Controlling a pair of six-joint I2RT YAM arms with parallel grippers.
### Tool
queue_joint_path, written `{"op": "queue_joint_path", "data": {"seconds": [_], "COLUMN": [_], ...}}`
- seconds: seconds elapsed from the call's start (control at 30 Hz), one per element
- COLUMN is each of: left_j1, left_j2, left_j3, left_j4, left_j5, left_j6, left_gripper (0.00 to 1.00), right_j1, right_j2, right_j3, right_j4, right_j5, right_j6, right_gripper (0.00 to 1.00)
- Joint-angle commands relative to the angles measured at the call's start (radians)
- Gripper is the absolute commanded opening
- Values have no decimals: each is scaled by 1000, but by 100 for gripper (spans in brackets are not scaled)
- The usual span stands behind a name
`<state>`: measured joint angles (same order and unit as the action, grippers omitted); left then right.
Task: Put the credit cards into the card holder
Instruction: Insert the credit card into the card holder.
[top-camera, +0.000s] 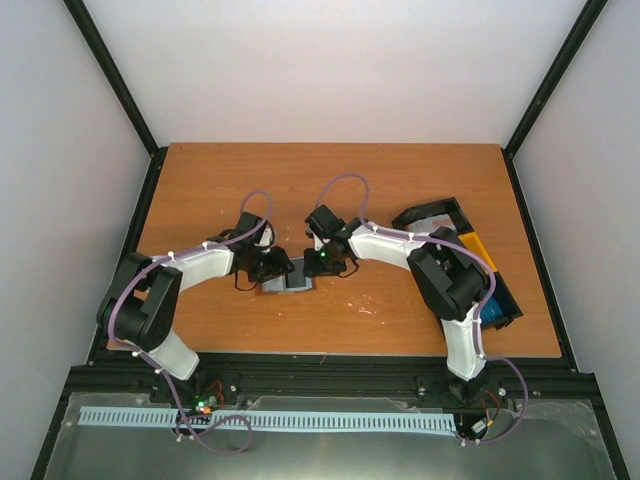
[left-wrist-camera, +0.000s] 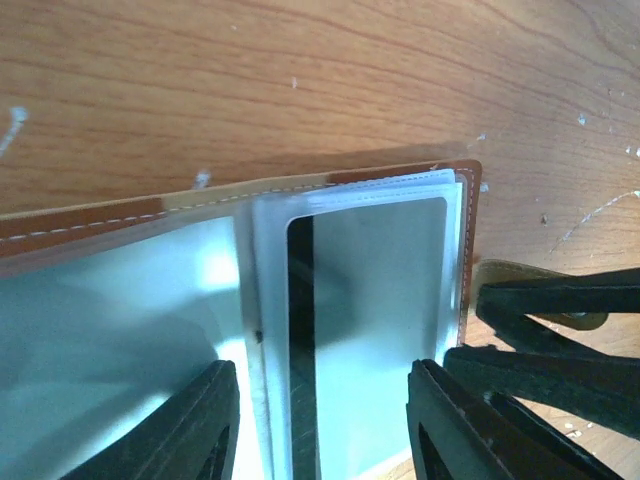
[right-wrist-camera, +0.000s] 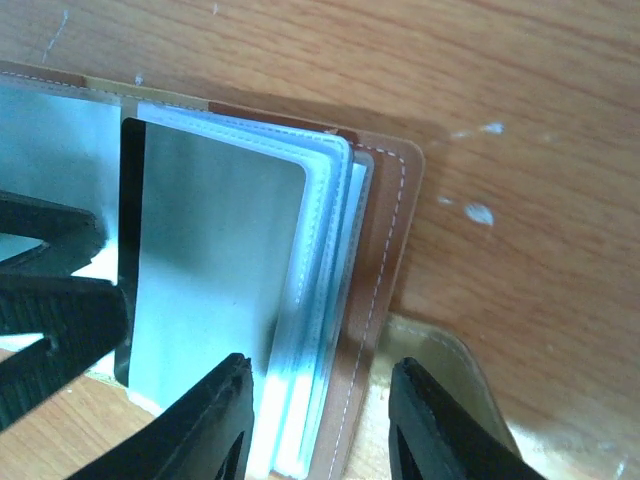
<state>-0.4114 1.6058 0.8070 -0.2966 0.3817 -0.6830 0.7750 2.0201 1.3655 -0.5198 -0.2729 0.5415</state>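
Left end effector (left-wrist-camera: 320, 395), jaws about half open and, as far as I can see, gripping nothing: its two fingers (left-wrist-camera: 205, 430) stand either side of a clear sleeve (left-wrist-camera: 270, 300) of the card holder (left-wrist-camera: 90, 225), which lies opened flat on the tabletop (top-camera: 400, 190) midway between the two arms. A silver-grey credit card (left-wrist-camera: 375, 320) with a dark stripe along one edge sits inside that sleeve. Its long axis runs straight back toward the left wrist, in line with the fingers and not across them. The right end effector (right-wrist-camera: 322, 390) faces in from the opposite side, likewise parted and empty. Its jaws straddle the outer edge of the sleeve stack and the brown cover, with the clasp strap (right-wrist-camera: 450, 350) lying just beyond. Whether either set of fingers touches the plastic I cannot tell. I judge this card to be seated. The next move therefore turns on where further cards lie. The black and yellow trays (top-camera: 478, 250) stand well to the right of the holder, beside the right arm, and a blue patch (top-camera: 494, 313) at their near end may be a card, though it is too small to confirm. The right arm is plainly the nearer one for that reach, and the left is placed to steady the holder.
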Motion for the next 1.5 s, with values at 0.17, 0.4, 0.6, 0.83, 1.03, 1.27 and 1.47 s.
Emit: {"op": "queue_joint_path", "data": {"seconds": [0.17, 0.4, 0.6, 0.83, 1.03, 1.27, 1.47], "left_j1": [-7, -7, -7, -7, -7, -7, -7], "left_j2": [-45, -26, 20, 26, 39, 41, 38], "left_j3": [-8, -26, -32, -51, -57, -63, -59], "left_j4": [-17, 52, 40, 19, 23, 16, 14], "left_j5": [-52, 54, 15, -63, -57, -63, -68], "left_j6": [30, 56, 48, 29, 25, 20, 15], "left_gripper": [25, 10, 6, 5, 5, 5, 4], "right_j1": [6, 6, 6, 6, 6, 6, 5], "right_j2": [-67, -64, -55, -28, 1, 30, 21], "right_j3": [-13, -24, -22, -7, 4, 18, 8], "right_j4": [-31, 11, 27, 29, 39, 38, 69], "right_j5": [-28, -73, -84, -102, -138, -159, -198], "right_j6": [-34, -7, 9, 6, -2, -4, -7], "right_gripper": [38, 32, 31, 34, 29, 29, 23]}}
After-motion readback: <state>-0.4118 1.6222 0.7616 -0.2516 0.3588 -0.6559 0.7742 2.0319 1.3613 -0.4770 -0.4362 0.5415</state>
